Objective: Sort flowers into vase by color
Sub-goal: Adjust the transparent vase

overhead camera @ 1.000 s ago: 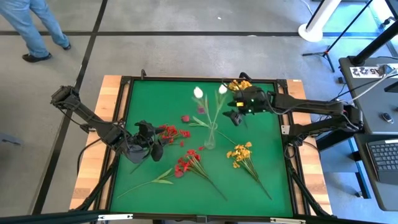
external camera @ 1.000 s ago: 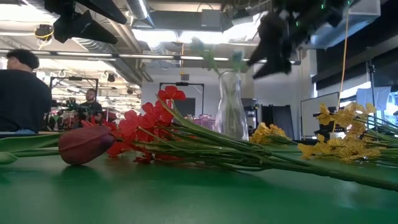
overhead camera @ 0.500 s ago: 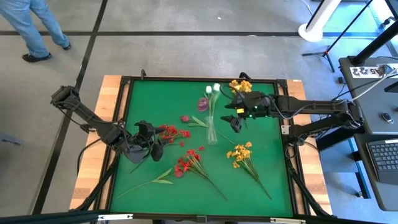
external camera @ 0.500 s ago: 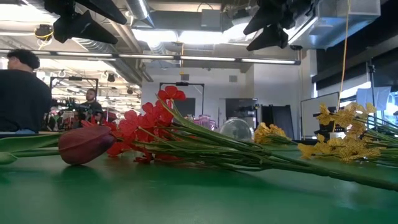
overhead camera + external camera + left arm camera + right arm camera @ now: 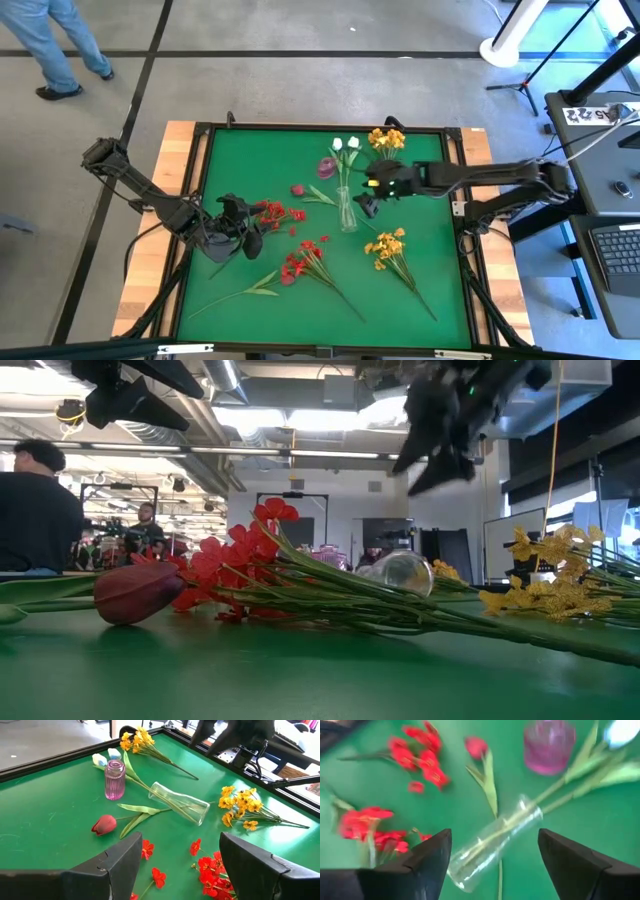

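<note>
A clear glass vase (image 5: 347, 212) lies on its side on the green table, mouth toward the far edge. Two white-budded flowers (image 5: 345, 144) stick out of it, buds resting on the table beside a small pink vase (image 5: 327, 166). My right gripper (image 5: 362, 205) hovers open just right of and above the clear vase (image 5: 495, 842). My left gripper (image 5: 242, 228) stands open at the table's left, above a red spray (image 5: 282, 213). A second red spray (image 5: 305, 258), a red tulip bud (image 5: 297, 189) and two yellow sprays (image 5: 388, 245) (image 5: 386, 138) lie flat.
A black raised frame (image 5: 205, 128) rims the green table. The near left part of the table holds only a long green stem with leaves (image 5: 250, 290). A person (image 5: 35, 510) shows in the room beyond, and another stands beyond the far left corner (image 5: 60, 45).
The clear vase has tipped from upright onto its side, base staying near mid-table, the white buds swinging down toward the far edge beside the pink vase. My right gripper has come down and toward the table's near side, over the fallen vase, rolling a little.
</note>
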### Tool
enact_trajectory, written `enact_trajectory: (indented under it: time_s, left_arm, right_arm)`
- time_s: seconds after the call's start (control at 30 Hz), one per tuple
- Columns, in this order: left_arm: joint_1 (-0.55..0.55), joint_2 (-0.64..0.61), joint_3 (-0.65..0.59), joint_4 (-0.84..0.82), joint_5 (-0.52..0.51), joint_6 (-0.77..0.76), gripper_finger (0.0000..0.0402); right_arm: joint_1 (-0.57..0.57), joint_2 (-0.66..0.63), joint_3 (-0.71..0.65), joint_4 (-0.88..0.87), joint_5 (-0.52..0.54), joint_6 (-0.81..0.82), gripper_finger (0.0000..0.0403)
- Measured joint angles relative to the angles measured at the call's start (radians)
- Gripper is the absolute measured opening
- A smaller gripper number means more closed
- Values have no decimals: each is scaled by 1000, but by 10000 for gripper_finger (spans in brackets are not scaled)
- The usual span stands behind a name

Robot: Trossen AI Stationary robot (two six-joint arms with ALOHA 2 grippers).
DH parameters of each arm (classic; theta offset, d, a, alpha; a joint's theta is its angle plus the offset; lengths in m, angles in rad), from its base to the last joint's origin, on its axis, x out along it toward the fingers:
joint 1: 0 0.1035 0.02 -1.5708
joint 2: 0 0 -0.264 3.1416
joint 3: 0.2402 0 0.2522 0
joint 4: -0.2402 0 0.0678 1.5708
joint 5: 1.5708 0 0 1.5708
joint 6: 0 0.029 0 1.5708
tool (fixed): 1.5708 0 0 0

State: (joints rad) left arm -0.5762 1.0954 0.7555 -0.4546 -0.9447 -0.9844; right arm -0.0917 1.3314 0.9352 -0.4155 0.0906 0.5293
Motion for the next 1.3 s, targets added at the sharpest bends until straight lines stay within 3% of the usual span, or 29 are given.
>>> enact_trajectory:
  time_s: [0.43,0.63,0.83,0.97,1.13,1.3]
  left_arm:
    - [-1,0,0,-17,23,0,259]
    - [-1,0,0,-22,42,0,259]
    - [-1,0,0,-27,55,0,259]
    - [-1,0,0,-27,66,0,259]
    - [-1,0,0,-27,69,0,259]
    - [-1,0,0,-26,74,0,259]
  right_arm:
    - [-40,339,-8,191,14,168,294]
    - [-101,434,-7,233,-3,204,294]
    - [-105,451,-5,270,-14,208,292]
    - [-105,439,-7,268,-16,219,259]
    - [-105,422,-8,262,-22,203,168]
    - [-105,392,-8,252,-19,195,168]
